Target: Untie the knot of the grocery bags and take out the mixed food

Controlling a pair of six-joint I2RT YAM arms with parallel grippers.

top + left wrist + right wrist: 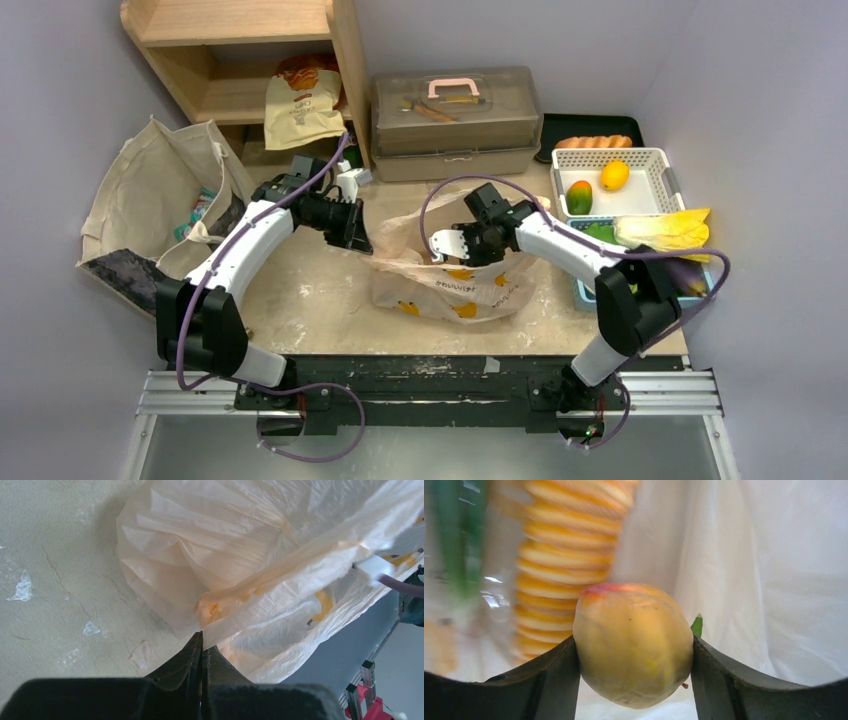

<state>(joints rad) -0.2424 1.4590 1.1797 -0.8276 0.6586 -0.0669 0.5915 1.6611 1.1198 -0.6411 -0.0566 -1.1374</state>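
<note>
Left hand [201, 639], closed on a pinch of the grocery bag [452, 287], holds its mouth up off the surface [310, 290]. Right hand [634, 652], inside the bag, clamps a yellow-orange fruit [633, 635]; withdraw it straight through the opening, keeping the film taut so nothing snags.

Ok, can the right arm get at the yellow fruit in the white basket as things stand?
Probably not yet. The right gripper has its fingers shut on a peach-like fruit inside the grocery bag, so there is no room for another. The yellow fruit lies uncovered in the white basket.
</note>
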